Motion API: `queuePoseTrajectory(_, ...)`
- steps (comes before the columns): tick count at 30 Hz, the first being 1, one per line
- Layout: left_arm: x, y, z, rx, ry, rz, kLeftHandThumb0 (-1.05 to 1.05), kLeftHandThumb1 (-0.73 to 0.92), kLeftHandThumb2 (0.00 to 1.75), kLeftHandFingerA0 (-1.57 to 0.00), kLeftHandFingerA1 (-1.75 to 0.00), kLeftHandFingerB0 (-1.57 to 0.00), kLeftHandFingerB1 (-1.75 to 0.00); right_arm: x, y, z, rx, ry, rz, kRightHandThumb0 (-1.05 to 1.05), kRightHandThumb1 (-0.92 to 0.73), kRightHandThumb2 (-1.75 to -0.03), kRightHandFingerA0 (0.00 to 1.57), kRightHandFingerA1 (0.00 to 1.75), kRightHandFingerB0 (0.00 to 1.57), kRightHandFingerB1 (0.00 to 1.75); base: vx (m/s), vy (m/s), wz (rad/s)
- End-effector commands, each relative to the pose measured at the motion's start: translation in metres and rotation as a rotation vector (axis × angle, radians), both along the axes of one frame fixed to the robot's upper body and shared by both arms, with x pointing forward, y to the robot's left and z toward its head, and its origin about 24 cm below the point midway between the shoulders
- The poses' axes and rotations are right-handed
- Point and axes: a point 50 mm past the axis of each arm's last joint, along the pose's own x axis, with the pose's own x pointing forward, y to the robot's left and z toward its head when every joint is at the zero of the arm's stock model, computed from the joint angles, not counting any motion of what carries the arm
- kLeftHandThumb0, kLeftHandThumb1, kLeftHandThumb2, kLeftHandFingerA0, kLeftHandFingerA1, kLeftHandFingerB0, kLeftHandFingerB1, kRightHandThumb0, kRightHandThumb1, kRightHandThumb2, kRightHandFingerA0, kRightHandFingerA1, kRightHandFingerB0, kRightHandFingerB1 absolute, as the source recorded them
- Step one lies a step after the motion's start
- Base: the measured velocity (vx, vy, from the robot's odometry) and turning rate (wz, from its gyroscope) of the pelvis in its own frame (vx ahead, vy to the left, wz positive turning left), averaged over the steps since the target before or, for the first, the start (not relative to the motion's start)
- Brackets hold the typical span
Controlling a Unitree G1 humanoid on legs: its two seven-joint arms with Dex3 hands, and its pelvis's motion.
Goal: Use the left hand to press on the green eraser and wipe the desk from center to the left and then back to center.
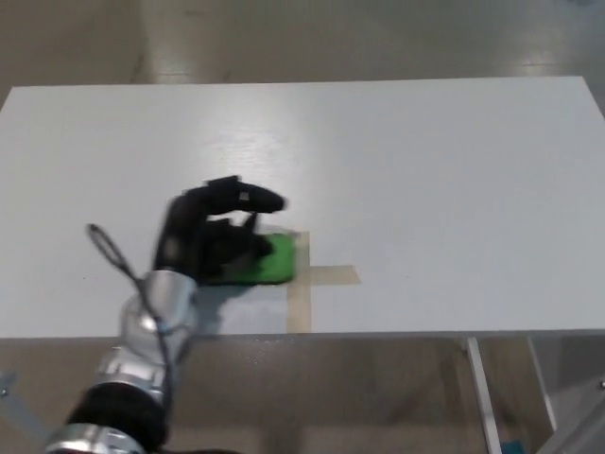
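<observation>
The green eraser [271,260] lies flat on the white desk [425,170], near the front edge and just left of a tan tape cross [317,277]. My left hand [210,235] comes in from the lower left and rests on the eraser's left part, its black fingers curled down over it. The upper finger [253,198] sticks out to the right above the eraser. The picture is blurred around the hand. The right hand does not show.
The desk's front edge [378,333] runs just below the eraser and the tape cross. A black cable [112,248] loops off my left wrist. Metal desk legs [477,388] and the floor show beneath.
</observation>
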Motion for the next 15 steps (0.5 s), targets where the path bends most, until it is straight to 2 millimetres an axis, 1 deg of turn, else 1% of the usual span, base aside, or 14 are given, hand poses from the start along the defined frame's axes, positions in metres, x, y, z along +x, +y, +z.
queuePoseTrajectory(1, -0.022, 0.048, -0.031, 0.051, 0.169, 0.095, -0.15, 0.85, 0.65, -0.92, -0.87, -0.9, -0.81, -0.001, 0.001, -0.003, 0.025, 0.011, -0.015, -0.23, -0.71, -0.6, 0.71, 0.53, 0.56, 0.49, 0.0, 0.0, 0.0)
queuePoseTrajectory(2, -0.023, 0.056, -0.03, 0.056, 0.166, 0.111, -0.16, 0.86, 0.64, -0.93, -0.86, -0.91, -0.82, -0.001, 0.001, -0.003, 0.02, 0.012, -0.015, -0.24, -0.71, -0.6, 0.71, 0.53, 0.57, 0.49, 0.0, 0.0, 0.0)
queuePoseTrajectory(3, -0.025, 0.075, -0.025, 0.067, 0.165, 0.154, -0.16, 0.85, 0.65, -0.93, -0.86, -0.92, -0.78, 0.0, 0.0, -0.003, 0.02, 0.01, -0.019, -0.23, -0.71, -0.6, 0.71, 0.53, 0.56, 0.49, 0.0, 0.0, 0.0)
queuePoseTrajectory(6, -0.029, 0.098, -0.02, 0.066, 0.168, 0.202, -0.15, 0.85, 0.65, -0.92, -0.85, -0.91, -0.77, 0.0, 0.0, -0.003, 0.028, 0.002, -0.027, -0.24, -0.71, -0.6, 0.71, 0.53, 0.57, 0.49, 0.0, 0.0, 0.0)
queuePoseTrajectory(7, -0.033, 0.112, -0.017, 0.034, 0.171, 0.234, -0.14, 0.87, 0.66, -0.92, -0.85, -0.91, -0.76, 0.0, 0.0, -0.003, 0.033, -0.004, -0.034, -0.23, -0.71, -0.6, 0.71, 0.53, 0.57, 0.5, 0.0, 0.0, 0.0)
queuePoseTrajectory(8, -0.035, 0.122, -0.015, 0.003, 0.172, 0.256, -0.14, 0.87, 0.66, -0.92, -0.85, -0.91, -0.76, 0.001, 0.0, -0.003, 0.035, -0.009, -0.036, -0.23, -0.71, -0.6, 0.71, 0.53, 0.57, 0.5, 0.0, 0.0, 0.0)
queuePoseTrajectory(10, -0.037, 0.128, -0.015, -0.012, 0.175, 0.271, -0.14, 0.88, 0.66, -0.92, -0.86, -0.9, -0.76, 0.0, 0.0, -0.003, 0.033, -0.005, -0.034, -0.23, -0.71, -0.6, 0.71, 0.53, 0.57, 0.5, 0.0, 0.0, 0.0)
queuePoseTrajectory(11, -0.039, 0.134, -0.013, -0.013, 0.177, 0.286, -0.15, 0.88, 0.66, -0.91, -0.87, -0.88, -0.75, 0.0, 0.0, -0.003, 0.033, -0.002, -0.034, -0.23, -0.71, -0.6, 0.71, 0.54, 0.57, 0.49, 0.0, 0.0, 0.0)
queuePoseTrajectory(13, -0.041, 0.137, -0.013, -0.012, 0.179, 0.294, -0.15, 0.88, 0.66, -0.91, -0.87, -0.88, -0.75, 0.0, 0.0, -0.004, 0.034, -0.002, -0.035, -0.23, -0.71, -0.6, 0.71, 0.54, 0.57, 0.49, 0.0, 0.0, 0.0)
queuePoseTrajectory(14, -0.044, 0.146, -0.011, 0.008, 0.181, 0.318, -0.17, 0.87, 0.65, -0.91, -0.88, -0.87, -0.76, -0.001, 0.0, -0.003, 0.033, 0.004, -0.032, -0.23, -0.71, -0.6, 0.71, 0.53, 0.57, 0.49, 0.0, 0.0, 0.0)
queuePoseTrajectory(15, -0.045, 0.147, -0.011, 0.013, 0.181, 0.323, -0.17, 0.87, 0.65, -0.91, -0.88, -0.87, -0.76, -0.001, -0.001, -0.003, 0.033, 0.005, -0.031, -0.23, -0.71, -0.6, 0.71, 0.53, 0.57, 0.49, 0.0, 0.0, 0.0)
